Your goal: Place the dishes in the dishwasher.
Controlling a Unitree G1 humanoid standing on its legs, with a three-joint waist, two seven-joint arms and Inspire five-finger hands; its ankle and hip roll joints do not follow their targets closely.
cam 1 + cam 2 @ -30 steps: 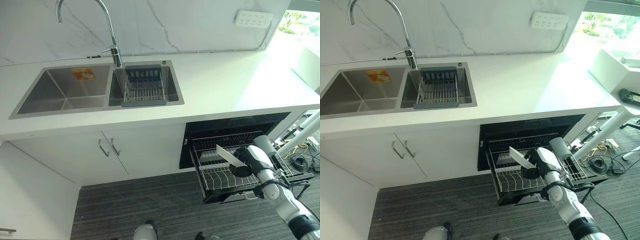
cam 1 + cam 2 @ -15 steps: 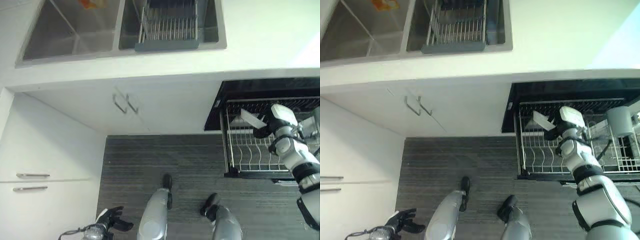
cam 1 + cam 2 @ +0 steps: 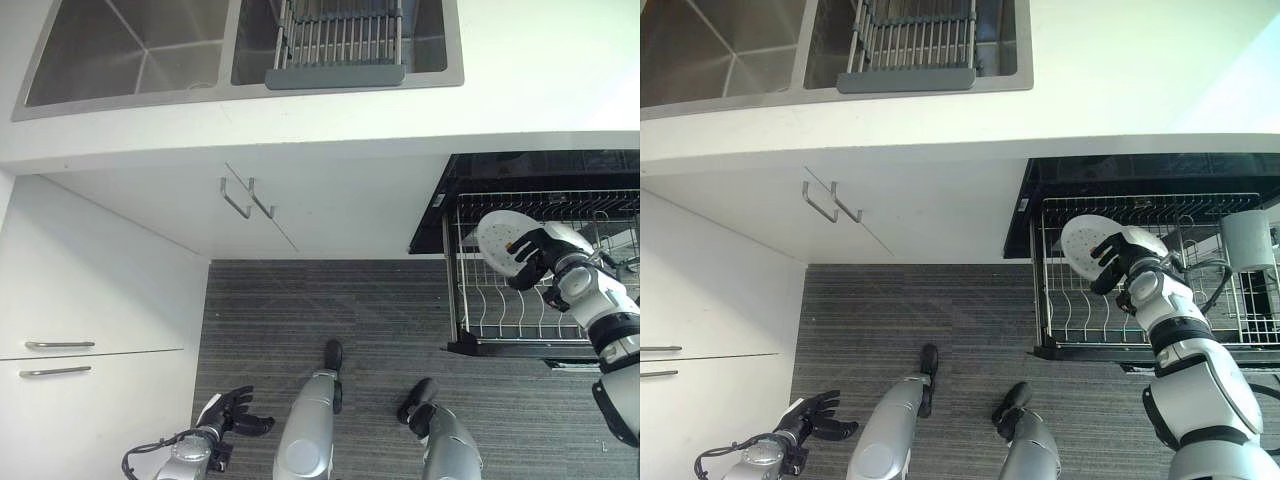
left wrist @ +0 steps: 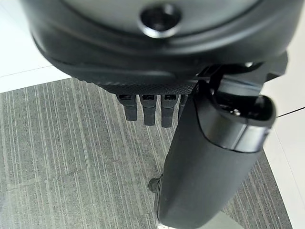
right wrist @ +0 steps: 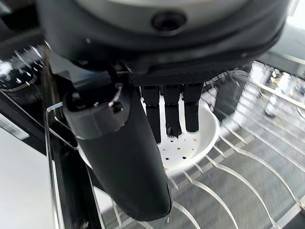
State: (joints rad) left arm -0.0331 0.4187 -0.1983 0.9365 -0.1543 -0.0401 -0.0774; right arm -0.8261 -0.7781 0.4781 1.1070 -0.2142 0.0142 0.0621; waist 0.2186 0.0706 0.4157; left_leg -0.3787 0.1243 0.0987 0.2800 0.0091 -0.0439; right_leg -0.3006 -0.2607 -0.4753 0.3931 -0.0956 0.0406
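My right hand (image 3: 1118,262) is shut on a round white plate (image 3: 1083,240) with small specks on its face. It holds the plate tilted above the left rear part of the pulled-out wire dishwasher rack (image 3: 500,312). In the right wrist view the fingers (image 5: 172,110) lie against the plate (image 5: 198,143) and the thumb (image 5: 125,157) is on its near side, with the rack's wire prongs (image 5: 238,179) just below. My left hand (image 3: 228,412) hangs low by the floor, its fingers (image 4: 145,107) relaxed and holding nothing.
The rack slides out of the dark dishwasher opening (image 3: 540,172) under the white counter (image 3: 520,70). A grey cup (image 3: 1245,240) stands at the rack's right. A dish drainer (image 3: 338,45) sits in the sink. Cabinet handles (image 3: 245,198) and drawer handles (image 3: 58,357) jut out to the left.
The camera has tilted down toward the floor. In my right hand the plate has turned from edge-on to showing its round face, still over the rack's left rear.
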